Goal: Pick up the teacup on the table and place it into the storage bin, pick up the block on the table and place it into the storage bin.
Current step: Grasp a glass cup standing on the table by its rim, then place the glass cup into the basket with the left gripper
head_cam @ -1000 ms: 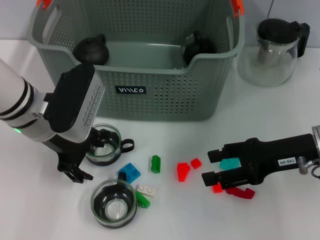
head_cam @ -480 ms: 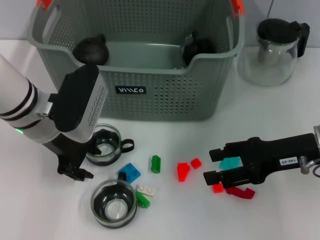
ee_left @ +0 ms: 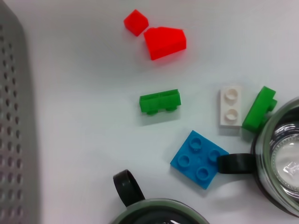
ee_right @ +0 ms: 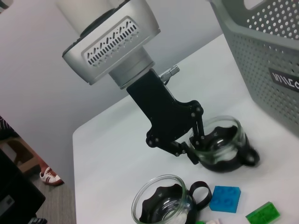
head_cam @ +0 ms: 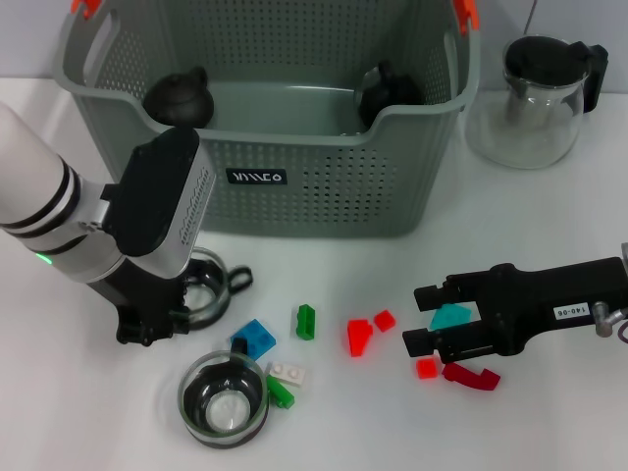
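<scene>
The storage bin (head_cam: 324, 186) is seen at the back of the white table (head_cam: 549, 245): a large grey-green perforated basket with a black-and-white logo label on its front wall and orange clips at the upper corners. Two dark rounded objects are seen inside, one near each end; what they are cannot be told. A glass pitcher (head_cam: 538, 103) with a black lid stands apart from the bin on the robot's right. Bare table is left between the bin's front wall and the scattered pieces. The left gripper (ee_right: 195, 142) is set down at the teacup (ee_right: 224, 149) nearest the bin, a clear glass cup with a black base and loop handle; in the right wrist view one finger is seen inside the rim and the rim appears clasped, though the contact is partly hidden. A second teacup (head_cam: 224, 399) of the same kind stands nearer the table's front edge, well apart from the bin. The right gripper (head_cam: 424, 319) is held open well above the table on the robot's right with a teal block (head_cam: 449, 317) lying beneath its fingers. Just below it rest a small red block (head_cam: 426, 368) and a dark red piece (head_cam: 471, 376). Between the two arms lie a blue plate block (ee_left: 199, 158), a red wedge (ee_left: 165, 42), a small red cube (ee_left: 136, 22), a green block (ee_left: 160, 101), a white block (ee_left: 231, 106) and a second green block (ee_left: 259, 108) touching the nearer cup.
</scene>
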Action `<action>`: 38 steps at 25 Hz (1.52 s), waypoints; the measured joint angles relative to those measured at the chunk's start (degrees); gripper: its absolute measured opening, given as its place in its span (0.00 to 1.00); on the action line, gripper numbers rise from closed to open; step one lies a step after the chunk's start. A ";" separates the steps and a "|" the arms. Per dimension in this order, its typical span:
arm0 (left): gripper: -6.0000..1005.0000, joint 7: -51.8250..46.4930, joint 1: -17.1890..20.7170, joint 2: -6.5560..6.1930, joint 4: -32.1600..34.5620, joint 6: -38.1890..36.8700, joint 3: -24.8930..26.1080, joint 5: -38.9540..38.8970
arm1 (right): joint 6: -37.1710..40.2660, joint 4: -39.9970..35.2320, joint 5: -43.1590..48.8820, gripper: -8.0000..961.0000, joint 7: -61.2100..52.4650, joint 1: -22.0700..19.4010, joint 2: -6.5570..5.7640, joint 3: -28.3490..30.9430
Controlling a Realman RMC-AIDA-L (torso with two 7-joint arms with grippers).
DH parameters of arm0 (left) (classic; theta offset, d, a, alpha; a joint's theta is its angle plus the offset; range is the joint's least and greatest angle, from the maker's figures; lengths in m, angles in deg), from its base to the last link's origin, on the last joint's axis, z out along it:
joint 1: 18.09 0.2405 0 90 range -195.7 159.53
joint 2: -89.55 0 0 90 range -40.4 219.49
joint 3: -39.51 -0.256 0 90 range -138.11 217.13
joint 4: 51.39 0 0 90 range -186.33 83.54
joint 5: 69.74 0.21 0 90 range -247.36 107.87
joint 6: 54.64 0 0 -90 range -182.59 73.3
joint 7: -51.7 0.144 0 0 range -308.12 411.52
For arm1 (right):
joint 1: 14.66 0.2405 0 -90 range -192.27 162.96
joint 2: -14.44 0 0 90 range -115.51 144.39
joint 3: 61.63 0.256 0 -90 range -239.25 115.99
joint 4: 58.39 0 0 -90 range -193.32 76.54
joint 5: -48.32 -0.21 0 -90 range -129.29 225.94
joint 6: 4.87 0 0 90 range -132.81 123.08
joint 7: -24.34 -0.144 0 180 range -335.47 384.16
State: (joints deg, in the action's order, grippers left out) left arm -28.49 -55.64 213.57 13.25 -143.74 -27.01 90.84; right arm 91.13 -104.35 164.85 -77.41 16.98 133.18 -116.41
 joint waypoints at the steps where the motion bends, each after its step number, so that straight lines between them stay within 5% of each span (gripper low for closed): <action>1: 0.38 -0.31 -0.11 -0.02 -0.16 0.06 0.00 0.00 | 0.01 0.00 0.00 0.86 0.01 -0.01 0.00 0.00; 2: 0.36 -0.52 -0.23 -0.04 -0.29 0.12 0.01 0.00 | 0.03 0.00 0.00 0.86 0.03 -0.03 0.01 0.01; 4: 0.16 -0.87 -0.46 -0.04 -0.44 0.07 0.03 0.00 | 0.04 0.00 0.00 0.86 0.07 -0.04 0.01 0.03; 12: 0.04 -2.72 -1.09 -0.46 0.64 -2.97 2.24 -1.13 | 0.13 0.00 0.07 0.86 0.33 -0.39 -0.21 0.59; 17: 0.05 -1.97 -1.47 -0.86 5.05 -12.01 13.79 -6.52 | 0.31 0.00 0.11 0.86 0.40 -0.82 -0.75 0.77; 21: 0.04 -2.56 -2.19 -3.59 6.54 -24.11 25.55 -20.40 | 0.55 0.00 0.11 0.86 0.41 -1.32 -1.44 1.75; 25: 0.04 -8.15 -2.49 -5.55 6.68 -28.66 30.47 -35.34 | 1.77 0.00 0.13 0.86 0.41 -1.44 -1.98 3.59; 30: 0.04 -18.82 -4.95 -5.64 7.84 -17.11 29.46 -43.00 | 2.70 0.00 0.19 0.86 0.39 -1.51 -2.74 4.63; 38: 0.05 -36.95 -13.17 -7.65 -1.44 14.03 13.47 -30.76 | 3.91 0.00 0.20 0.86 -0.37 -1.52 -3.64 5.31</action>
State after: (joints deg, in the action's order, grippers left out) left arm -65.44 -68.81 205.92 11.81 -129.71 -13.54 60.08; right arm 95.04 -104.35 165.05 -77.79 15.46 129.53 -111.10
